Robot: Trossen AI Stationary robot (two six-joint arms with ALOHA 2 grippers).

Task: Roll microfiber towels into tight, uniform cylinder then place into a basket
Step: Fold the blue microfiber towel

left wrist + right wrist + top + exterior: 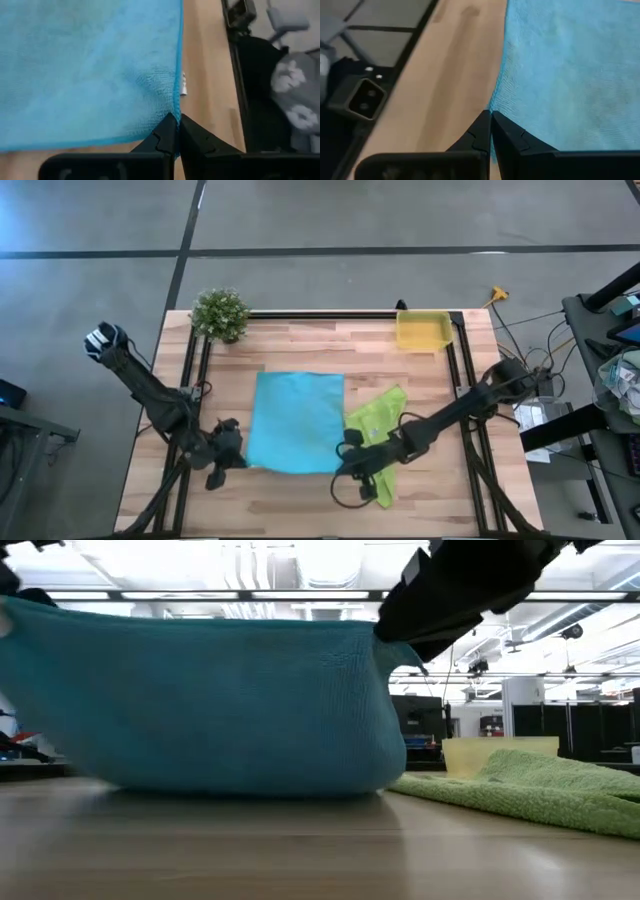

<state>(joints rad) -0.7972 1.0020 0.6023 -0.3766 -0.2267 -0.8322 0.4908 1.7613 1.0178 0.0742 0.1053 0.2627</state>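
Note:
A turquoise-blue towel (295, 418) lies spread in the middle of the table. Its near edge (200, 690) is raised off the wood between my two grippers. My left gripper (237, 452) is shut on its near-left corner and my right gripper (345, 452) on its near-right corner. A lime-green towel (380, 425) lies crumpled on the table to the right, partly under my right arm. The yellow basket (422, 330) stands at the far right with nothing in it. My left gripper pinches the blue towel's near-left corner (172, 107) between its two fingers, slanting down from the table's left. The corner is lifted and the rest slopes down to the table. My right gripper pinches the near-right corner (497, 102) the same way, slanting down from the right. The edge between the two corners runs nearly straight above the tabletop.
A small potted plant (220, 313) stands at the far left corner. Black frame rails (196, 380) run along the left, right and far sides of the table. Bare wood (290, 500) lies in front of the towels.

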